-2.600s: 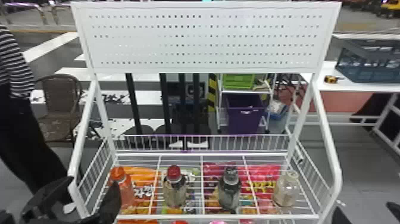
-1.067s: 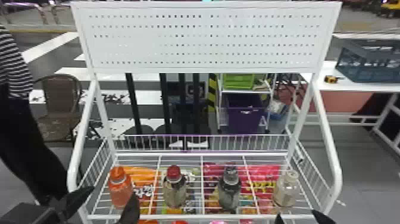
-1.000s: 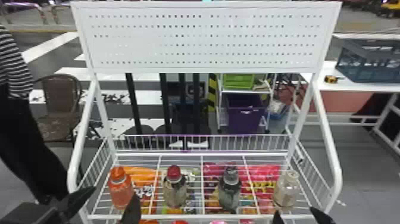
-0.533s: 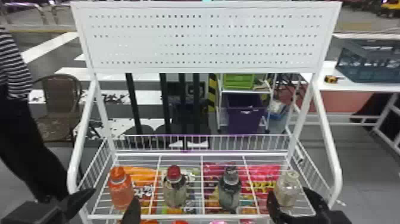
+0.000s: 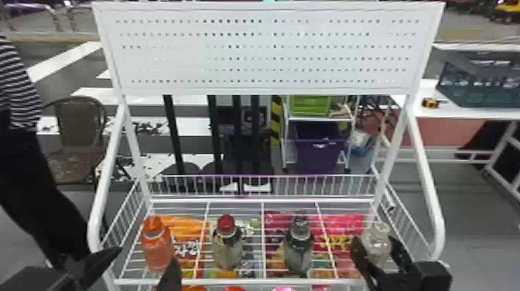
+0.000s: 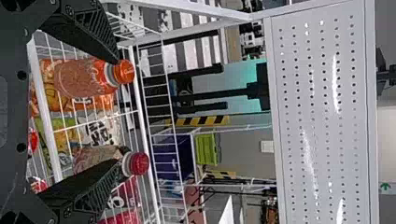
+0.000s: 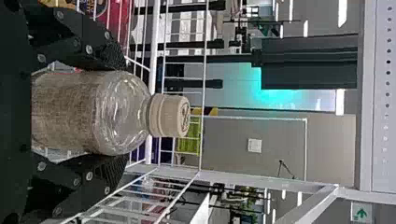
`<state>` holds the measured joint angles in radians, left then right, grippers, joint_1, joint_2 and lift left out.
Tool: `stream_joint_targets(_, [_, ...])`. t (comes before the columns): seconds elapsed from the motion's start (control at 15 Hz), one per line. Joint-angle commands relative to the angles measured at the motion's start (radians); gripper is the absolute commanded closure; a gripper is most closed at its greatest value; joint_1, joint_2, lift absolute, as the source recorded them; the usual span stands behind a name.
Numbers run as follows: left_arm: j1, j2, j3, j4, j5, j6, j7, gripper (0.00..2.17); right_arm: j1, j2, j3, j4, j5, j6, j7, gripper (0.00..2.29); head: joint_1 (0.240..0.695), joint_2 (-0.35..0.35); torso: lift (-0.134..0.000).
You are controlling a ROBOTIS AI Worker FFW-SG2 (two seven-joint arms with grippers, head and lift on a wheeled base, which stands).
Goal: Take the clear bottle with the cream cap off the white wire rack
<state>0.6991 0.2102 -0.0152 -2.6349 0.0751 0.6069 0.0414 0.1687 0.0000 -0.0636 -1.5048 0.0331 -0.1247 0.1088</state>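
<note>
Head view gave me the white wire rack (image 5: 240, 282), with bright snack bags (image 5: 185, 226) beneath its bars and a perforated white panel (image 5: 185, 58) standing high above. Toward the rack's right end, my right gripper (image 5: 375, 247) was closing its jaws around the clear bottle with the cream cap (image 7: 84, 112), one jaw on either side. My left gripper (image 5: 147, 256) held nothing, its jaws spread near the orange bottle (image 5: 158, 253). In the room beyond stood a brown chair (image 5: 79, 127) and a green bin (image 5: 309, 106) above a purple bin (image 5: 317, 154).
</note>
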Motion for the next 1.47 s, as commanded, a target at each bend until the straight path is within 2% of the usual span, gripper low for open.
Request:
stream_joint_targets(0.0, [0.005, 0.0, -0.009, 0.0, -0.001, -0.003, 0.0, 0.14, 0.054, 0.001, -0.004, -0.087, -0.021, 0.023, 0.0, 1.34, 0.499, 0.0, 0.0])
stream_joint_targets(0.47, [0.019, -0.002, -0.012, -0.01, -0.005, -0.043, 0.014, 0.14, 0.391, 0.0, -0.027, -0.738, -0.067, 0.4, 0.014, 1.33, 0.499, 0.0, 0.0])
stream_joint_targets(0.6, [0.014, -0.003, -0.012, -0.004, -0.005, -0.049, 0.015, 0.14, 0.492, 0.0, -0.039, -0.864, -0.076, 0.446, 0.019, 1.33, 0.499, 0.0, 0.0])
stream_joint_targets(1.0, [0.01, -0.005, 0.003, 0.041, 0.011, -0.138, 0.028, 0.14, 0.749, 0.001, -0.05, -0.98, -0.134, 0.182, 0.02, 1.33, 0.499, 0.0, 0.0])
stream_joint_targets(1.2, [0.006, -0.009, 0.02, 0.069, 0.023, -0.206, 0.032, 0.14, 0.785, 0.001, -0.053, -0.982, -0.137, 0.152, 0.02, 1.33, 0.499, 0.0, 0.0])
stream_joint_targets(1.4, [0.014, -0.008, 0.027, 0.061, 0.025, -0.206, 0.032, 0.14, 0.789, 0.001, -0.053, -0.988, -0.139, 0.146, 0.022, 1.33, 0.499, 0.0, 0.0])
